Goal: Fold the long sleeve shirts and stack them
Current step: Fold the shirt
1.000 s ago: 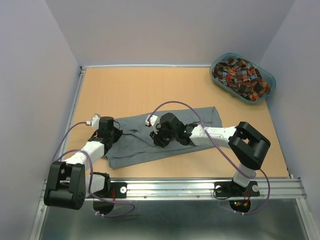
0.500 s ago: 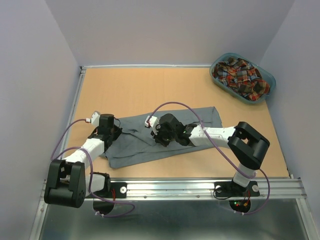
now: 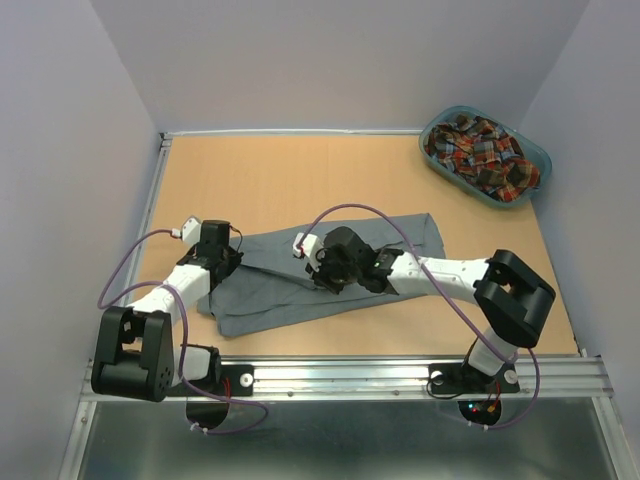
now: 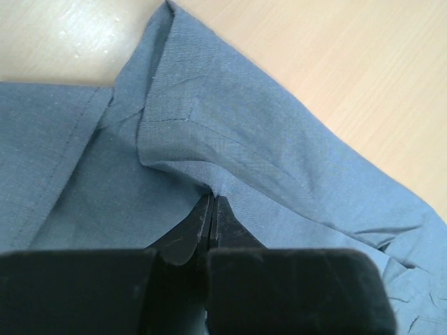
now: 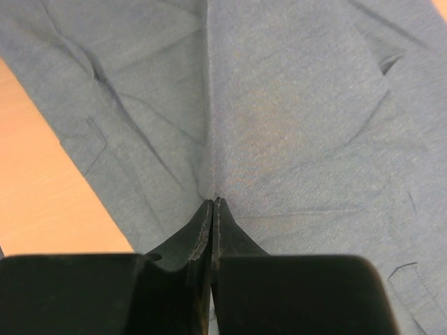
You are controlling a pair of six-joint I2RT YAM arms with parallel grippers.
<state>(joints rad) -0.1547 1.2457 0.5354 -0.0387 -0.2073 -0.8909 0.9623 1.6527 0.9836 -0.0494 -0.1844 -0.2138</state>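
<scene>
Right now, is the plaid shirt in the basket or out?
In: the plaid shirt lies crumpled inside the teal basket.

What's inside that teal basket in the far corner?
A crumpled plaid shirt, red, navy and yellow, fills the teal basket. Its floor, and anything beneath the cloth, is covered from view.

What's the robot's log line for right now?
left gripper: shut on plain grey cloth shirt | right gripper: shut on same shirt
</scene>
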